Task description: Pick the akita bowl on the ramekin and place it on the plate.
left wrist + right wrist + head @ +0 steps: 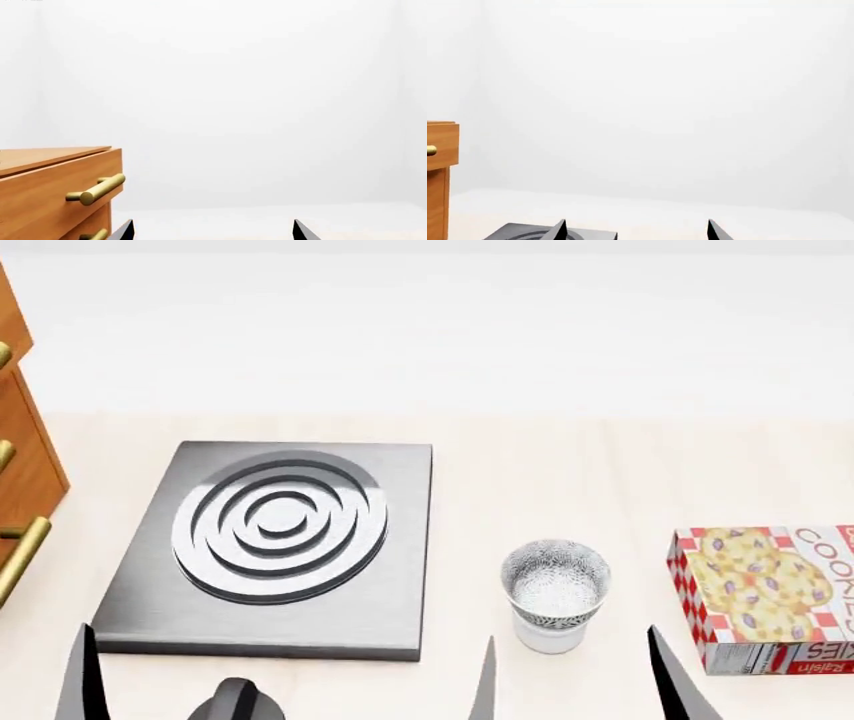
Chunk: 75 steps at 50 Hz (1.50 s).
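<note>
Head view, nearest edge: right gripper [574, 680] shows two dark finger tips spread wide apart, nothing between them, low over the pale surface [587, 470]. Left gripper [154, 685] is at the bottom left; one dark finger tip shows, and the left wrist view has its two tips well apart with nothing held. Both are open-jawed and empty.

Just beyond the right gripper, roughly between its tips: akita bowl [555, 580], speckled grey-black outside, glossy white inside, upright, seated on the ramekin [550, 638]. Only the ramekin's plain white lower wall shows under the bowl. Neither gripper touches the stack.

Right of the stack, near but apart: cookie box [767, 595], lying flat, red-white checked edge, partly cut off by the frame.

Left of the stack, close but not touching: square grey stove plate [387, 620] with raised concentric rings, flat on the surface. The right wrist view catches its far right corner between the finger tips.

Far left edge: wooden drawer cabinet [24, 455] with brass bar handles [20, 560]; also seen in the left wrist view [47, 185] and right wrist view [440, 150].

Beyond: bare surface, then white wall. The plate is in none of the views.
</note>
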{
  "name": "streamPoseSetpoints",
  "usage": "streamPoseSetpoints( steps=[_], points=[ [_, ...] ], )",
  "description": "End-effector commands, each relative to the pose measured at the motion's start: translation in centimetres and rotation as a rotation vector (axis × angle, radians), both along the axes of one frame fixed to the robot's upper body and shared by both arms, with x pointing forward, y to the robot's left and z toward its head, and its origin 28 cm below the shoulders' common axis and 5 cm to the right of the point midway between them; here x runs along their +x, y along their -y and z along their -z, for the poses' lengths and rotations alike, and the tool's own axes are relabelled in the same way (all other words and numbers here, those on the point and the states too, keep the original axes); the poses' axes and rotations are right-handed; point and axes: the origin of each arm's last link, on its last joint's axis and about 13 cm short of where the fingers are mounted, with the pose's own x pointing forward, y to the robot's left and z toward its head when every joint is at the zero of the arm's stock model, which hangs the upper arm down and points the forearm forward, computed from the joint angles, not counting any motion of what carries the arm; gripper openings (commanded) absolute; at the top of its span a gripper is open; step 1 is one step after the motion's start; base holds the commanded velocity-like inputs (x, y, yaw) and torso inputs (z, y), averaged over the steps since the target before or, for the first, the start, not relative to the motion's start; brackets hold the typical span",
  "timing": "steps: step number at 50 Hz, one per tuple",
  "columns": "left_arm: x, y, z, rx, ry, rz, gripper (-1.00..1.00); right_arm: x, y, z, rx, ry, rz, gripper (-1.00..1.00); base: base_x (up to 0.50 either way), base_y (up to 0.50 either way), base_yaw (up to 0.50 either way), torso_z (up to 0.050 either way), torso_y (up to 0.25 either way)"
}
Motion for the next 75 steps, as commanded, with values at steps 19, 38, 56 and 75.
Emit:
streamPoseSetpoints(
  steps=[19, 38, 56, 75],
  points=[
    [0.2, 0.0, 0.2, 0.017, -0.004, -0.013, 1.0, 0.9, 1.1, -3.1, -0.116, 0.063, -0.062, 1.0, 0.0, 0.0, 0.0, 0.0, 0.0],
    [0.1, 0.0, 0.2, 0.019, 0.004, -0.012, 1.0, 0.7, 1.2, -2.9, -0.115, 0.064, -0.055, 1.0, 0.0, 0.0, 0.0, 0.0, 0.0],
    [0.1, -0.1, 0.0, 0.016, 0.016, -0.032, 1.0, 0.5, 1.2, -2.7, -0.123, 0.056, -0.054, 1.0, 0.0, 0.0, 0.0, 0.0, -0.12],
    [0.1, -0.1, 0.1, 0.017, 0.016, -0.033, 1.0, 0.6, 1.2, -2.5, -0.123, 0.054, -0.053, 1.0, 0.0, 0.0, 0.0, 0.0, -0.25]
  ],
)
